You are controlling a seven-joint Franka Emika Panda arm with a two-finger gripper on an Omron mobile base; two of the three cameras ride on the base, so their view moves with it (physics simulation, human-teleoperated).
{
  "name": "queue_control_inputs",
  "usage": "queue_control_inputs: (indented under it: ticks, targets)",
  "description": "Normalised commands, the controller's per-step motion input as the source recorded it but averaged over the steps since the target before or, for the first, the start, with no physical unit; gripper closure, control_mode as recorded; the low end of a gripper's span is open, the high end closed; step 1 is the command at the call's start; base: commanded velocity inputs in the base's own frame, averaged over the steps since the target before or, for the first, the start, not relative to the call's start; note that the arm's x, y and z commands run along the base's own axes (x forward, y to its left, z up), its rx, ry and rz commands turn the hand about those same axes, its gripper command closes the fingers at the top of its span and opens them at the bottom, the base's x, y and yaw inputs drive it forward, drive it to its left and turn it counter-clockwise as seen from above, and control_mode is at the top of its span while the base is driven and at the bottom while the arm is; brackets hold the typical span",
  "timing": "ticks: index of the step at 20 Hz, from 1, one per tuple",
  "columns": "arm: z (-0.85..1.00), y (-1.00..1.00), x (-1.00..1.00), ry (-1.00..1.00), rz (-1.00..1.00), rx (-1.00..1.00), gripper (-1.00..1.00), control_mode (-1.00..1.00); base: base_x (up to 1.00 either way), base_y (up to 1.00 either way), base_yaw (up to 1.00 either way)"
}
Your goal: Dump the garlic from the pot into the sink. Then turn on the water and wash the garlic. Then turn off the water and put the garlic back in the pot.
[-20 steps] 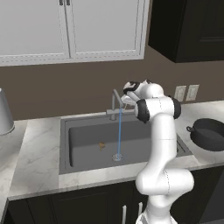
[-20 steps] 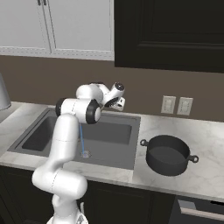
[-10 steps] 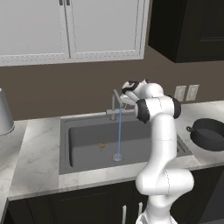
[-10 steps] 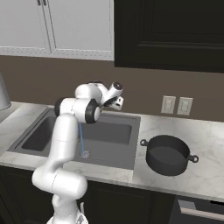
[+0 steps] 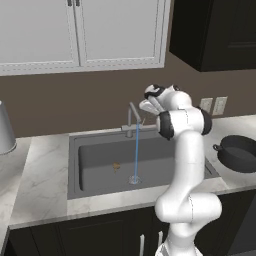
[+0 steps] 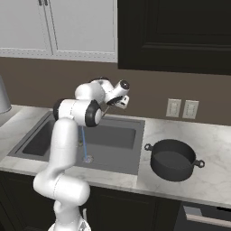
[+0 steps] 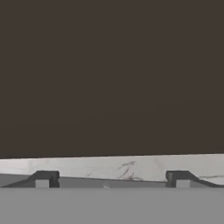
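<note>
Marble counter [image 5: 40,195] ran along the front, pale and veined; set into it, the sink [image 5: 95,175] lay dark grey, with the garlic [image 5: 116,166] resting as a small tan lump on the basin floor, left of the drain [image 5: 134,179]; a thin blue stream of water [image 5: 137,155] fell from the faucet [image 5: 133,119] onto that drain, just beside the garlic but not on it; the pot [image 6: 173,159] stood upright on the counter to the right of the sink, well apart from the garlic; farther back, the gripper [image 7: 113,178] was up near the faucet, facing the brown wall [image 7: 112,78], its fingertips [image 7: 43,178] spread wide and grasping nothing; white cabinets [image 5: 80,32] hung above.
</note>
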Motion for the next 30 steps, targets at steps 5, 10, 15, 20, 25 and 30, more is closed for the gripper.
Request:
queue_control_inputs:
  ticks: [5,10,15,20,25,30]
  targets:
    - [0.47,-0.18,-0.08,-0.03,0.00,0.02,-1.00,-1.00,0.00,0.00,0.00]
    - [-0.02,-0.27,-0.35,0.00,0.00,0.00,-1.00,-1.00,0.00,0.00,0.00]
    - [-0.33,-0.29,-0.48,0.00,-0.01,0.00,-1.00,-1.00,0.00,0.00,0.00]
    - [-0.34,-0.16,-0.35,0.00,-0.01,0.00,-1.00,-1.00,0.00,0.00,0.00]
    - [-0.23,0.00,-0.11,-0.03,0.00,0.00,-1.00,-1.00,0.00,0.00,0.00]
    - [-0.01,0.00,0.00,-0.08,0.00,0.00,-1.00,-1.00,0.00,0.00,0.00]
